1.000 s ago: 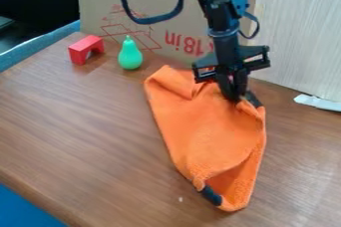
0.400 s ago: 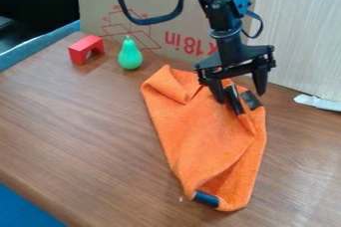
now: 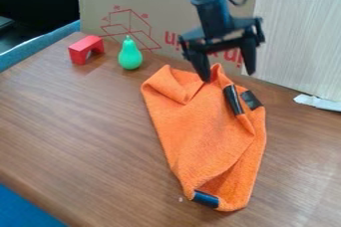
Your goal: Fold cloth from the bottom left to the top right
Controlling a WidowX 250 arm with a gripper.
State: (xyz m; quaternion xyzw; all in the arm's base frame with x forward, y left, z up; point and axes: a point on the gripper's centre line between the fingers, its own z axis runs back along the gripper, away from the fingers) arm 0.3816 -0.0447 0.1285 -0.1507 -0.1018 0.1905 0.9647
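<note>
The gripper (image 3: 228, 76) hangs over the far end of the orange cloth (image 3: 203, 136), its fingers spread wide with nothing pinched between them. The cloth lies folded and creased on the wooden table (image 3: 80, 121), two dark patches close together near its upper right and another at its near end. The fold looks largely made, so the main risk is spoiling it: one fingertip is very near the raised peak of cloth, perhaps touching, and could snag it and drag the top layer loose. The bulky creases might also relax, pulling the upper corners out of line
</note>
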